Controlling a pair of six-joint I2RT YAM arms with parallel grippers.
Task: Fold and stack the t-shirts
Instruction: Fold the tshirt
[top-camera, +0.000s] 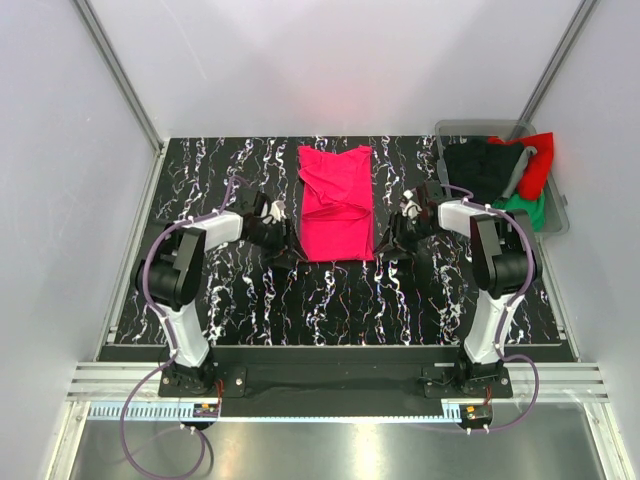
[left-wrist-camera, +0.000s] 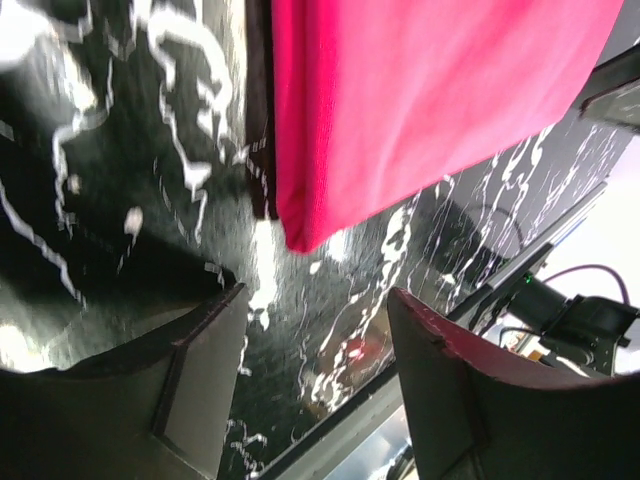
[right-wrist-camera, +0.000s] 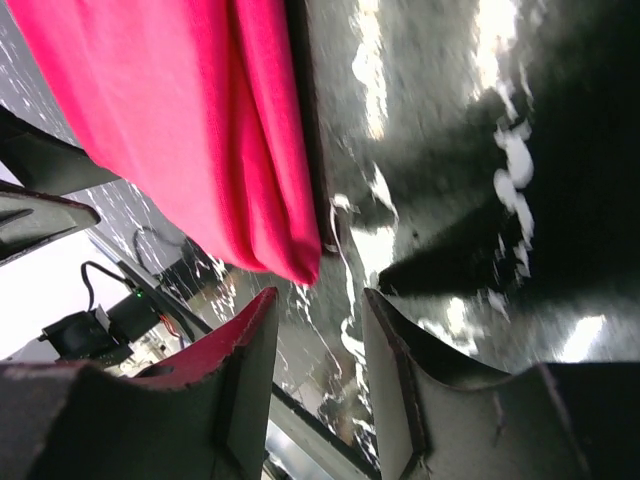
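Left wrist: left gripper fingers spread wide and empty. The near corner of the pink shirt lies just ahead of the tips, not touching. Right wrist: right gripper fingers parted with a narrower gap, also empty, the shirt's other near corner just beyond them. Top external: shirt folded into a long strip mid-table, bare marble on both sides and in front. Both grippers sit low at its near corners, elbows out, forearms angled inward. Bin far right holds black shirt, red shirt, green shirt.
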